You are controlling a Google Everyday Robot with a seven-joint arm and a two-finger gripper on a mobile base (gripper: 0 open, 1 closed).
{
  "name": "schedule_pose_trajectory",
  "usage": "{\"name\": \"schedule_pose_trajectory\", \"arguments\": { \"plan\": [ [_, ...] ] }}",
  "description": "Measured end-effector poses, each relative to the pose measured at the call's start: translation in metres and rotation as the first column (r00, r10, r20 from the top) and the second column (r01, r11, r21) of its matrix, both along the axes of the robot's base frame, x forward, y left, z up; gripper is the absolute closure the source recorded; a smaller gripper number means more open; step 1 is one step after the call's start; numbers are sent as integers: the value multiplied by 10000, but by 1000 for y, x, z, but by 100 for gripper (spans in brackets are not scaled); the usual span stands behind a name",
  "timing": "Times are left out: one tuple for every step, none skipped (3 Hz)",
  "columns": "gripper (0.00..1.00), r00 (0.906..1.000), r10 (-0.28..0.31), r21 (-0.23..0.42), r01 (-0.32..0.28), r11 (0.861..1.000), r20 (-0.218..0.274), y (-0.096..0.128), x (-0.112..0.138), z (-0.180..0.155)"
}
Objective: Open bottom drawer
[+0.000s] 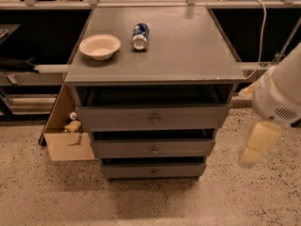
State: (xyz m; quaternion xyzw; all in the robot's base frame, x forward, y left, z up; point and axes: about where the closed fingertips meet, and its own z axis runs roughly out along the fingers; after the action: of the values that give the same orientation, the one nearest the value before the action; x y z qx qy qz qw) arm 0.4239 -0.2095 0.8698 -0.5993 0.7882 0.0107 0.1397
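Observation:
The grey cabinet (155, 51) stands in the middle of the camera view with three drawers stacked in its front. The bottom drawer (178, 170) is the lowest, with the slimmest front, and has a small round knob (154, 172) at its centre. Its front sits just above the floor, below the middle drawer (188, 148) and the wide top drawer (188, 118). My gripper (252, 154) hangs from the white arm (282, 95) at the right edge, to the right of the cabinet at about middle-drawer height. It is apart from every drawer and holds nothing.
A white bowl (99, 46) and a blue can lying on its side (140, 35) sit on the cabinet top. An open cardboard box (63, 131) with small items stands on the floor against the cabinet's left side. Dark shelving runs behind. The floor is speckled.

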Motion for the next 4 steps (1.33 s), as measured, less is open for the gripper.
{"name": "schedule_pose_trajectory", "arguments": {
  "plan": [
    [0, 9937, 370, 166, -354, 9992, -1060, 18, -21, -84],
    [0, 9938, 369, 167, -354, 9992, -1052, 18, -20, -84],
    [0, 9901, 711, 410, -666, 9969, -1211, 21, -16, -113],
    [0, 9670, 1917, 670, -1828, 9809, -1677, 32, -12, -221]
  ]
}}
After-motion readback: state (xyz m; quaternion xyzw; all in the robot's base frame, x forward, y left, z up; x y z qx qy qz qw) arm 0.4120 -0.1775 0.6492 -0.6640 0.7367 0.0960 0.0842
